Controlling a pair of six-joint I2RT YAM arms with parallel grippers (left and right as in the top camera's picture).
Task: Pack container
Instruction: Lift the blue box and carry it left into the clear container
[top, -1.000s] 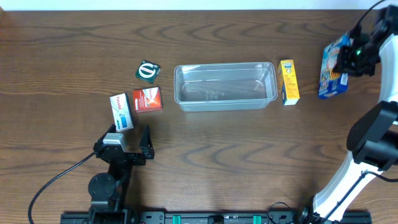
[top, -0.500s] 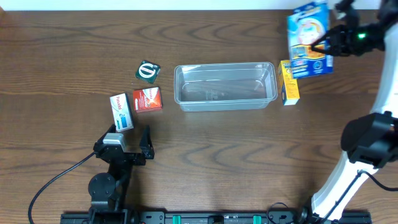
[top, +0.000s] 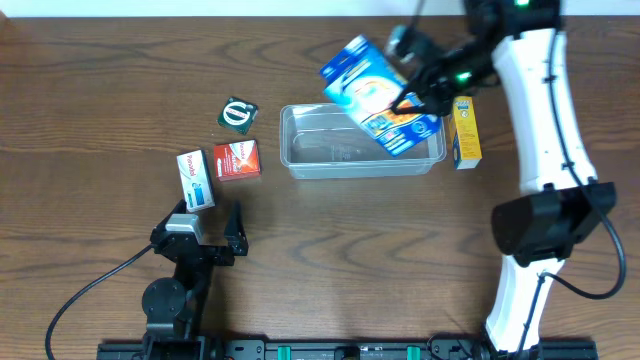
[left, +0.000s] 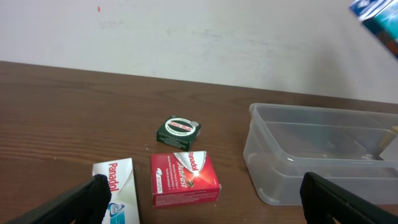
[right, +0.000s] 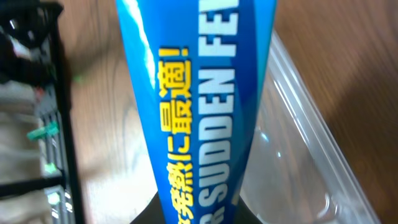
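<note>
The right pincer (top: 408, 100) is clamped on a blue box (top: 372, 88) and holds it tilted above the right half of the container (top: 320, 152), which sits below this pincer and reaches away to its left. Whether the box's low corner touches the tub cannot be told from above. In the right wrist view the blue box (right: 199, 93) fills the middle of the frame from top to bottom with both ends cut off. The fingers are hidden apart from a dark shape at the bottom edge, and the container's clear wall (right: 298, 143) shows beside the box. A yellow box (top: 465, 132) lies just right of this pincer on the bench (top: 400, 260).

The left pincer (top: 206, 222) gapes wide and holds nothing. Just ahead of it lie a white Panadol box (top: 195, 180) and a red box (top: 237, 160), with a green box (top: 237, 114) farther on. Its wrist view shows only the dark fingers (left: 81, 202) at the lower corners, and crops the white box.
</note>
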